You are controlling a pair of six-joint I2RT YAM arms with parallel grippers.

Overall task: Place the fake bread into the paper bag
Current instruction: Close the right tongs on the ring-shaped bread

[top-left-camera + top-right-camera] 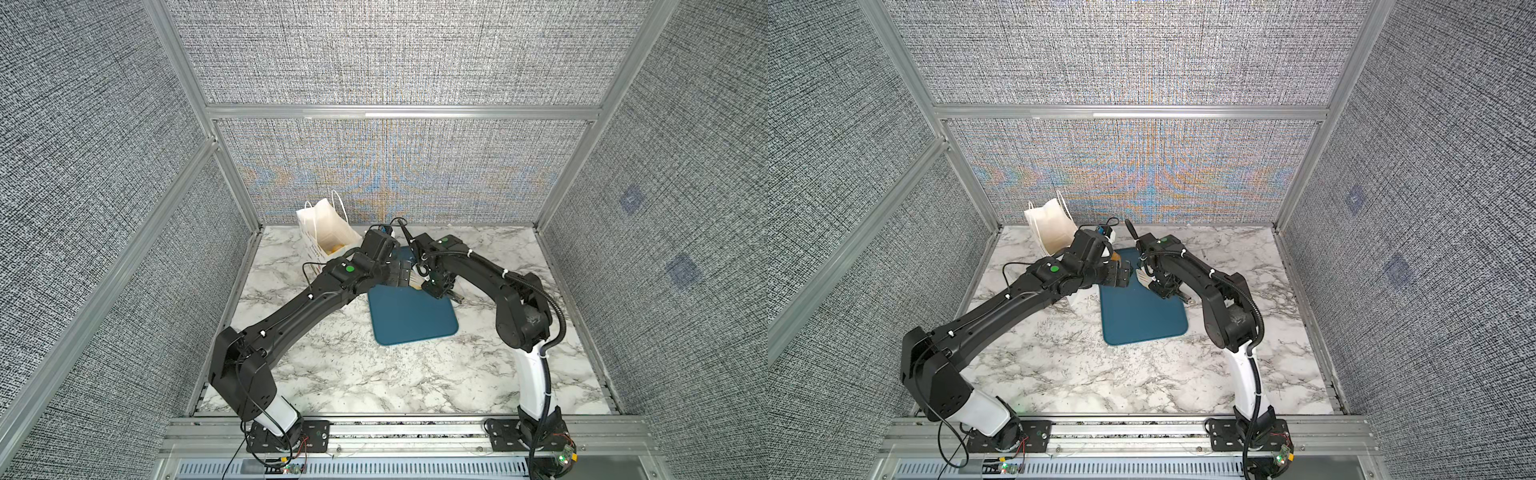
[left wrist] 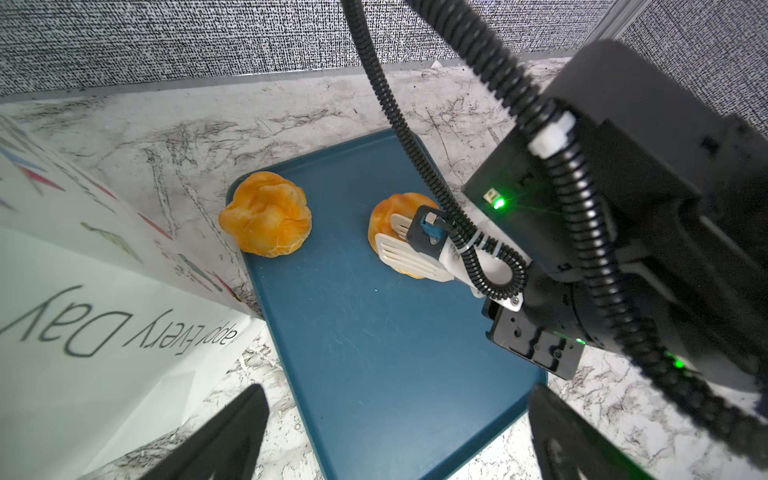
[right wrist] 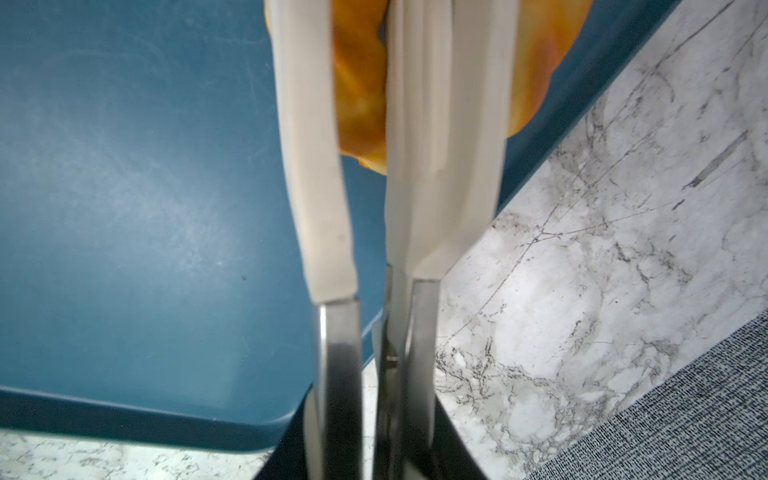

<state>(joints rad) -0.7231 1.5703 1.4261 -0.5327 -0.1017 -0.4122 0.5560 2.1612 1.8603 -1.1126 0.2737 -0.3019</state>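
Observation:
Two golden fake bread pieces sit on the dark-teal tray [image 2: 374, 353]: a ridged roll [image 2: 266, 220] at the corner beside the paper bag [image 2: 83, 291], and another [image 2: 395, 208] between the blades of the white slotted tongs [image 2: 409, 257]. My right gripper [image 3: 374, 436] is shut on the tongs' [image 3: 316, 208] metal handles, and both blades flank that bread [image 3: 357, 83]. My left gripper [image 2: 395, 411] hangs open over the tray with nothing between its fingers. In a top view the bag [image 1: 328, 232] stands open at the back left, with golden bread [image 1: 336, 249] inside.
The tray [image 1: 411, 316] lies mid-table on the marble top [image 1: 374, 374]. Both arms meet over its far end, the left gripper [image 1: 1121, 276] close to the tongs [image 1: 1144, 279]. Grey fabric walls close in the back and sides.

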